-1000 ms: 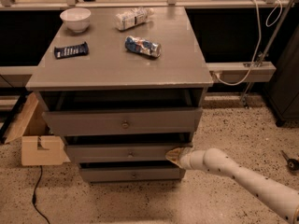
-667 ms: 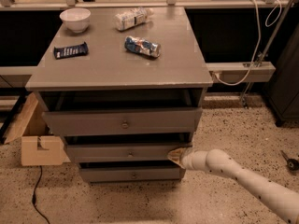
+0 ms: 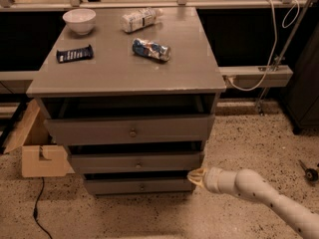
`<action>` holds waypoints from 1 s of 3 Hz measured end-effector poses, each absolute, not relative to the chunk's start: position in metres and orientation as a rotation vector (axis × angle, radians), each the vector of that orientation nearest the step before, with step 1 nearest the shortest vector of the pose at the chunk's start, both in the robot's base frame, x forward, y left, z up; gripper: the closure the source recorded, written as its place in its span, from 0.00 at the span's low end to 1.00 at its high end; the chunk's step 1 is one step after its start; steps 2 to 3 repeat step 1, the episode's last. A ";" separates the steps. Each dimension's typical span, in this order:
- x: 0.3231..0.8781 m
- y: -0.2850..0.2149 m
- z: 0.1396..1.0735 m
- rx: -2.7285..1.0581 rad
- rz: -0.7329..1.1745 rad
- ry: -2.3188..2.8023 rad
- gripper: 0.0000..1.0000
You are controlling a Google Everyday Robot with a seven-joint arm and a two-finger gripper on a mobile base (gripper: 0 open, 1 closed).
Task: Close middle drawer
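Note:
The grey cabinet (image 3: 124, 78) has three drawers, all slightly pulled out. The middle drawer (image 3: 114, 163) has a wide low grey front with a small round knob (image 3: 138, 165). My gripper (image 3: 194, 176) is at the end of the white arm (image 3: 259, 193) coming from the lower right. Its yellowish tip is by the right end of the middle drawer's front, at its lower corner, next to the lowest drawer (image 3: 119, 186). I cannot tell whether it touches the front.
The cabinet top holds a white bowl (image 3: 79, 20), a dark snack bar (image 3: 75, 54), a blue and silver can and a pale bottle (image 3: 141, 19). A cardboard box (image 3: 37, 151) stands left of the cabinet. A cable (image 3: 37, 213) lies on the speckled floor.
The gripper has moved from the right end of the middle drawer's front to its lower corner. I see no clear movement of the drawer.

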State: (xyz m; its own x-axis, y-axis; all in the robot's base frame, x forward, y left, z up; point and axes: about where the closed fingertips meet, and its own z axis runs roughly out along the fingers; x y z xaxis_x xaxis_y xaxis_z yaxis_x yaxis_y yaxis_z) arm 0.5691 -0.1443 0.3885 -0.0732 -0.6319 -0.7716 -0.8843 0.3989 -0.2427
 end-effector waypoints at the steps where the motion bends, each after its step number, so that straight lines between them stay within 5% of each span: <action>1: 0.534 -0.161 0.411 -1.318 0.416 1.763 1.00; 3: 0.534 -0.161 0.411 -1.318 0.416 1.763 1.00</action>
